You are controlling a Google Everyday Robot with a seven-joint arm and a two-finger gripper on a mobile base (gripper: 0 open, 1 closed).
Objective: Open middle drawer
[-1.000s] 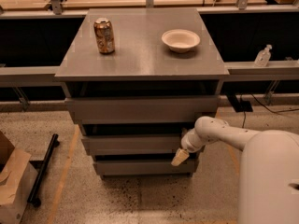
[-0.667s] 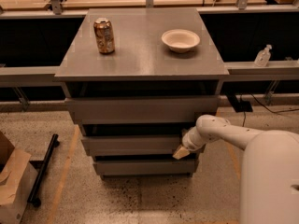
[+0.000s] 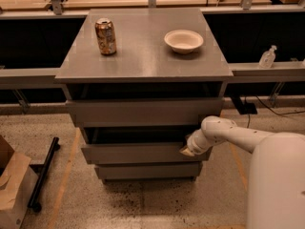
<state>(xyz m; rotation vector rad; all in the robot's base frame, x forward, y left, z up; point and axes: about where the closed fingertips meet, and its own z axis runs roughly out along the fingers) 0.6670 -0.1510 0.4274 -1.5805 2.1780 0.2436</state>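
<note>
Camera view: pincer at right front corner of middle drawer, grip state indiscernible.

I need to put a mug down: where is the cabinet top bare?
The cabinet top is bare between the can and the bowl, and along the whole front strip. It is tighter around the bowl at the right. The gripper sits low at the right end of the middle drawer, off the top.
</note>
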